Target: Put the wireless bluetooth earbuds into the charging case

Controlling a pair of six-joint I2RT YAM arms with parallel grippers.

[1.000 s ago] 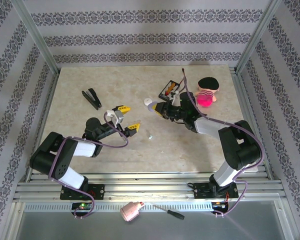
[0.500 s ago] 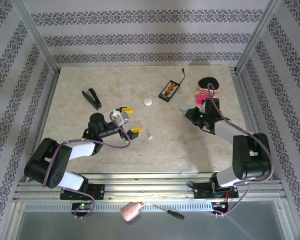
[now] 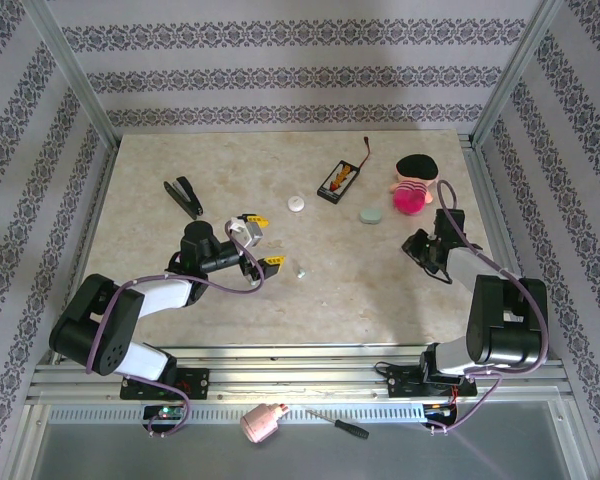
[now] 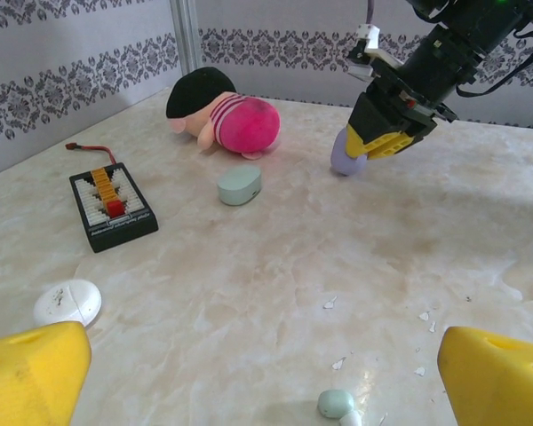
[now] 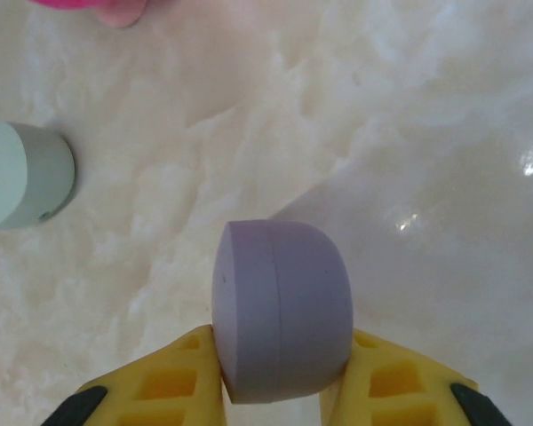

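We are seeing the left gripper (image 4: pixel 265 377) standing wide open well above the marble table (image 4: pixel 249 257), holding nothing, its two yellow fingertips (image 4: pixel 31 368) sitting well apart at the bottom corners of its wrist view. Between them, near the lower edge of that view, two tiny pale bits are lying on the table touching each other, one mint-tinted and one whiter. We are taking them for the earbuds (image 4: pixel 336 403), though they are too small to be sure. A few white flecks (image 4: pixel 330 303) are lying scattered just beyond them.

The right gripper (image 3: pixel 417 246) is sitting at the right side of the table, closed on the lavender case (image 5: pixel 282 311). In its wrist view its yellow fingers (image 5: pixel 173 382) are pressing against the shell from either side, with the seam of the shell running upright between them. From the left wrist view, the case is sitting at the fingertips, right down by the tabletop.

The mint-green case (image 3: pixel 369 215) is lying flat on the table, apart from the lavender one and touched by neither gripper. It is resting near the plush toy (image 3: pixel 413 185), between that and the black battery holder (image 3: pixel 338 181). A white round disc (image 3: pixel 297 204) is lying just left of the holder, and a black stapler (image 3: pixel 183 196) is lying well apart toward the far left.
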